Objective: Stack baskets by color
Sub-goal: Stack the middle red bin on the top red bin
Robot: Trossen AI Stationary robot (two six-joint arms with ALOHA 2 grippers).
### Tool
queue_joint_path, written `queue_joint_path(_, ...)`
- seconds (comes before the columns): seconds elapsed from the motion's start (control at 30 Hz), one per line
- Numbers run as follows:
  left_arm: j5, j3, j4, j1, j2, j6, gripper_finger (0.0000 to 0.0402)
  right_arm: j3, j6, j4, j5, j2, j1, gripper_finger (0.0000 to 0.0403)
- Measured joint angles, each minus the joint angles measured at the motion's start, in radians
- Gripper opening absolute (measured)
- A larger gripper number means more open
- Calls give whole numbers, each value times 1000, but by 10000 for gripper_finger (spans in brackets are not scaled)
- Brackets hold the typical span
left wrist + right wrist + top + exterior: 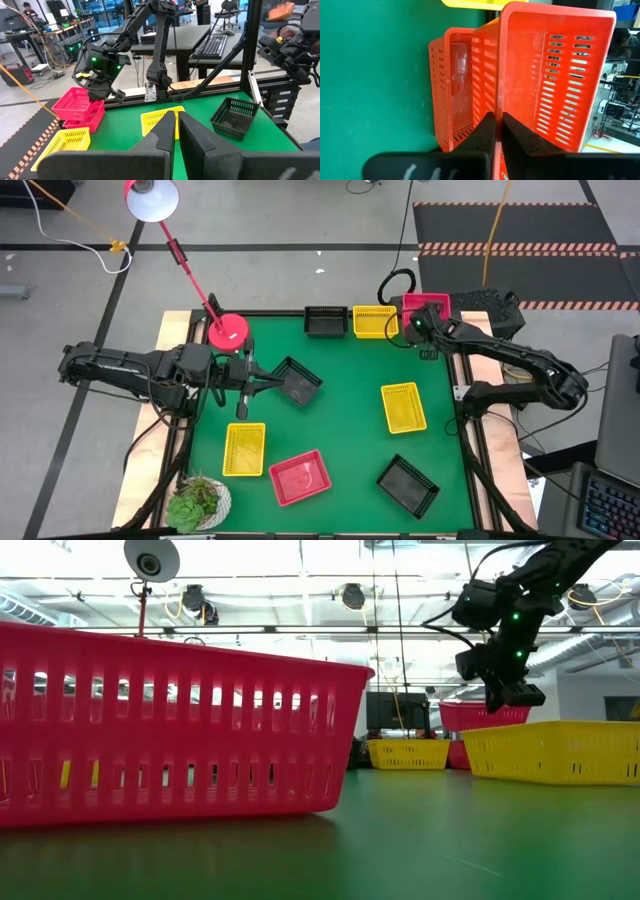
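The left arm reaches in from the left side of the bench, stretched roughly level, its wrist bent inward so the left gripper [243, 388] sits over the left-middle of the green surface. Its two dark fingers [167, 131] lie nearly together, only a thin gap between them, with nothing seen held. The right arm comes from the right side, elbow folded back and forearm angled toward the far right corner, where the right gripper [420, 326] hangs with its wrist pointed down. Its fingers [487, 131] are pressed close, pinching the wall of a red-pink basket [555, 75] raised above another one
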Motion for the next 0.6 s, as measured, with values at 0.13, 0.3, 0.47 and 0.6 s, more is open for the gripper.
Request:
queue_joint_path(0.13,0,0,0,0,0,-2,26,0,0,-2,-43,0,-34,11)
queue_joint_path(0.3,0,0,0,0,0,-2,26,0,0,-3,-88,0,-61,11)
queue_joint_path(0.47,0,0,0,0,0,-2,26,0,0,-3,-116,0,-75,11)
queue_joint_path(0.6,0,0,0,0,0,-1,26,0,1,-10,-116,0,-89,11)
